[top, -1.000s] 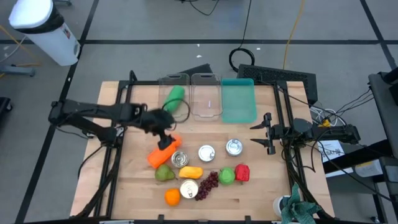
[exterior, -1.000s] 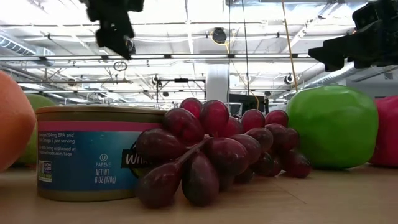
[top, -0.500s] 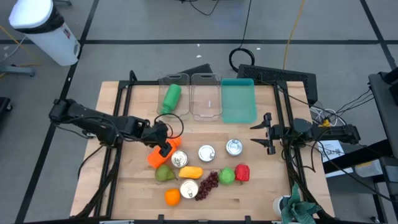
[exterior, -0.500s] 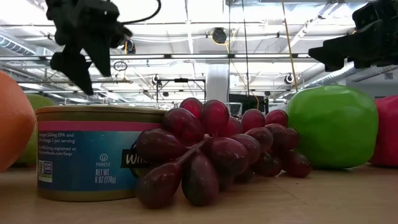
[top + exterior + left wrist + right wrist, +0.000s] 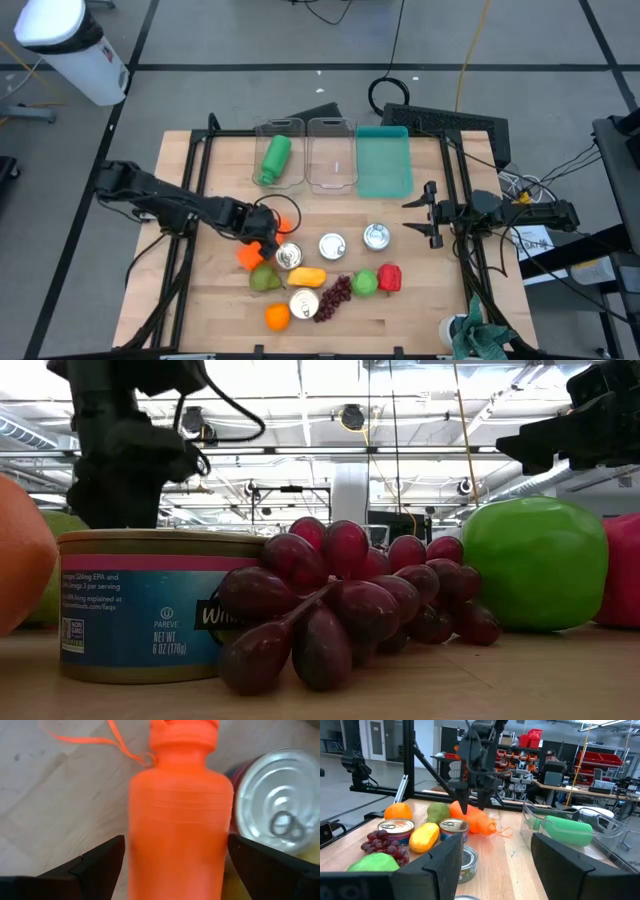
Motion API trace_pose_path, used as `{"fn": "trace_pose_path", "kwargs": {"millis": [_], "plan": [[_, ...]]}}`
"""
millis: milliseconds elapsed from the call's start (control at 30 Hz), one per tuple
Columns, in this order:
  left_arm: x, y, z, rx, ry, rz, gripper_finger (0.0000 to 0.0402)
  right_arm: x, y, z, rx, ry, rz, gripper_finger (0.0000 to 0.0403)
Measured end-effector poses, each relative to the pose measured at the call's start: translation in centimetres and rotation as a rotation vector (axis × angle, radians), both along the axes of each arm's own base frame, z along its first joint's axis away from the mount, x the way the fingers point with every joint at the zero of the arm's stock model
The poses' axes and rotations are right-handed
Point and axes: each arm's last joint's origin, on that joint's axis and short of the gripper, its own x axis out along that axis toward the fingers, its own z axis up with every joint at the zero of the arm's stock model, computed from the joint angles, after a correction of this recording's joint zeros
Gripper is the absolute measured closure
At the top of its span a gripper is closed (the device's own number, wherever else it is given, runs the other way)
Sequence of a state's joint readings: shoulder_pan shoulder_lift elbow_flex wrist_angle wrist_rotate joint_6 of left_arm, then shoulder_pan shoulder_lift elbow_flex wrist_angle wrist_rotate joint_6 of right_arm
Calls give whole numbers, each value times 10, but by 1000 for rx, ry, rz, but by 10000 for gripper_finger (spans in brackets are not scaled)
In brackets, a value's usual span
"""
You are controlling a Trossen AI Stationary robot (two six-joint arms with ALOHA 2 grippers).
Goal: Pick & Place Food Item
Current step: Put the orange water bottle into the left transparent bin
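Observation:
An orange bottle (image 5: 248,257) lies on its side on the table, its cap and orange strap (image 5: 107,742) toward the far edge. My left gripper (image 5: 262,240) is low over it and open, one finger on each side of the bottle's body (image 5: 180,820). From the right wrist view I see that gripper (image 5: 475,805) standing over the bottle (image 5: 477,822). A green bottle (image 5: 275,158) lies in the left clear container (image 5: 296,128). My right gripper (image 5: 408,217) waits open by the table's right side, touching nothing. My left gripper comes at the orange bottle's body (image 5: 150,845) from above, pointing down, with its fingers (image 5: 102,860) across the bottle on both sides. I cannot tell whether they touch it. The bottle lies on the table.
A tin can (image 5: 275,805) lies right beside the orange bottle. Other cans (image 5: 332,245), a pear (image 5: 264,279), grapes (image 5: 335,296), a green apple (image 5: 365,283), a red pepper (image 5: 390,277) and an orange (image 5: 277,317) crowd the near middle. A second clear container (image 5: 332,155) and a teal one (image 5: 384,160) stand at the far side.
My left gripper has moved from beside the clear containers toward the near edge and come down over the orange bottle, ending with its fingers on either side of it. The right arm has kept still.

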State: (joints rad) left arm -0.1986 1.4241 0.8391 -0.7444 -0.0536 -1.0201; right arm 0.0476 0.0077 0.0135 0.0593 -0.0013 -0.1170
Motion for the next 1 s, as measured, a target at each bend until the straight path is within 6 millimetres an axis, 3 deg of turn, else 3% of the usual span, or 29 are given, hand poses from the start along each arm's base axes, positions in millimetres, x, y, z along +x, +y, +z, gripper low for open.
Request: {"fn": "trace_pose_path", "kwargs": {"millis": [233, 367, 733, 1000], "plan": [[9, -2, -21, 30, 86, -73, 38, 0, 0, 0, 0, 0, 0, 183], [8, -1, -23, 35, 102, -71, 43, 0, 0, 0, 0, 0, 0, 183], [2, 12, -4, 29, 29, -59, 144, 0, 0, 0, 0, -1, 0, 183], [2, 25, 23, 14, -84, -103, 133, 0, 0, 0, 0, 0, 0, 183]]}}
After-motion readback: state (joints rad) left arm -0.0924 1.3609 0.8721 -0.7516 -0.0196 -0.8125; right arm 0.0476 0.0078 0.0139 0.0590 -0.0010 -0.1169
